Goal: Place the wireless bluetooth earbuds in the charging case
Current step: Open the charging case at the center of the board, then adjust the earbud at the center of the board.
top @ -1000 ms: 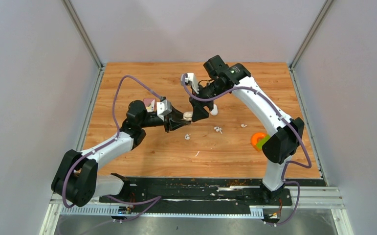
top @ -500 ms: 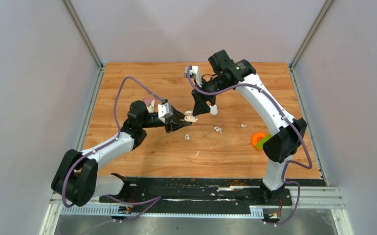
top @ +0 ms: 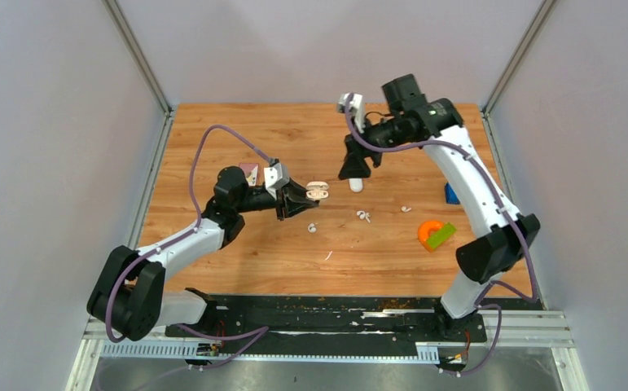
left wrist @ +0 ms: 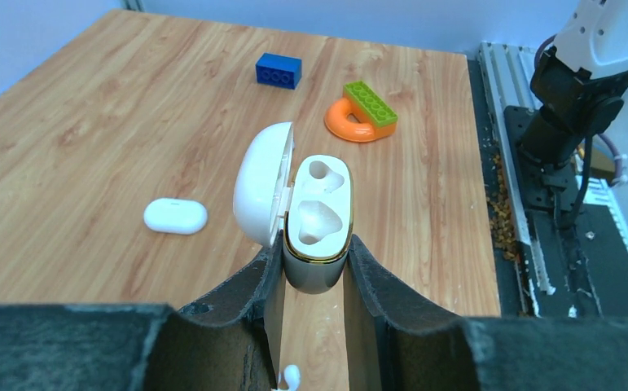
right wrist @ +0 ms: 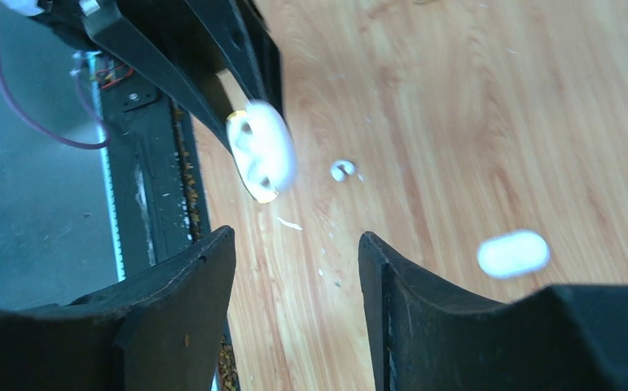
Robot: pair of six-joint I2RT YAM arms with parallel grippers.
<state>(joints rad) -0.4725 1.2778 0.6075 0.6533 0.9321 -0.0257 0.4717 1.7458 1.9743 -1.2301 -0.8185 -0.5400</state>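
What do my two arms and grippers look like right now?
Both the left arm and right arm have white link shells, black joint housings and a purple cable looping alongside. The left gripper and right gripper are black, with broad, tapered matte jaws. No markings are legible.

1. I have drawn my right tool back from the charging case gripped in my left tool.
2. One second ago the right tool's fingers stood directly against the case. The tool now stands well apart, with the case out ahead of its fingertips in the right wrist view.
3. The right arm has swung outward with the tool.
4. This swing has uncovered a blue brick behind the right tool, previously hidden under the arm. The green brick is now fully exposed.
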